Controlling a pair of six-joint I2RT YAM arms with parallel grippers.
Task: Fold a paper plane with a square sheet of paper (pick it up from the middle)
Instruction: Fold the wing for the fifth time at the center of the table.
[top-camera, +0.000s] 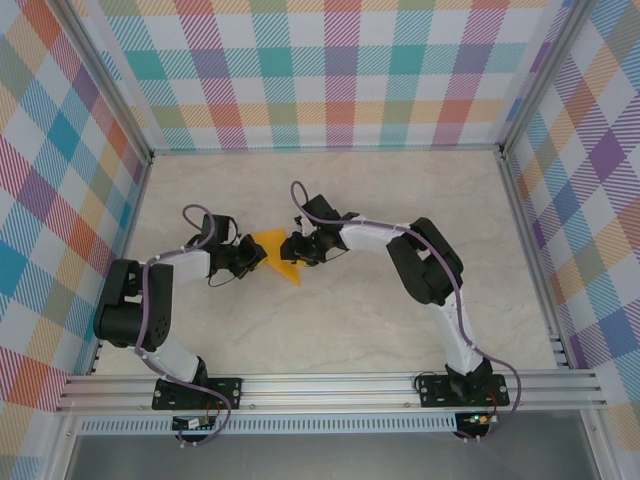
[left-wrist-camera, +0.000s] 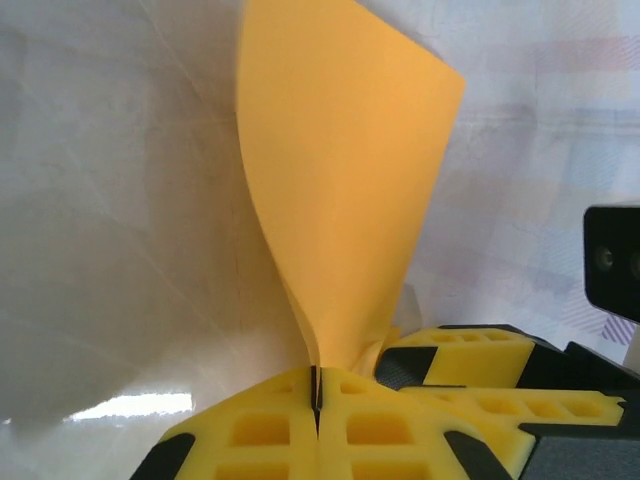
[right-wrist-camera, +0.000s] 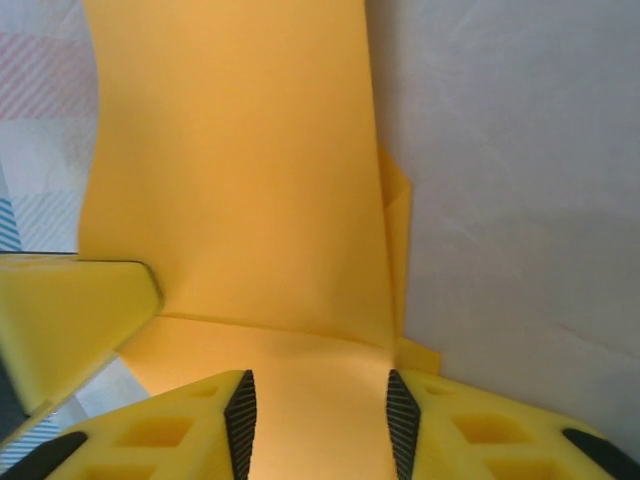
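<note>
Paper (top-camera: 280, 262) hangs over the desk (top-camera: 400, 200), left edge pinched in your clenched left claw (left-wrist-camera: 316, 390), right edge inside your released right claw (right-wrist-camera: 318, 410), curving between them.

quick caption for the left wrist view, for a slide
Left gripper shut on the orange sheet, which fans out curved beyond it over the pale table.

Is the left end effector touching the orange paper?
Touching. In the left wrist view the left end effector is shut, and the orange paper fans out in a curve from its closed seam.
</note>
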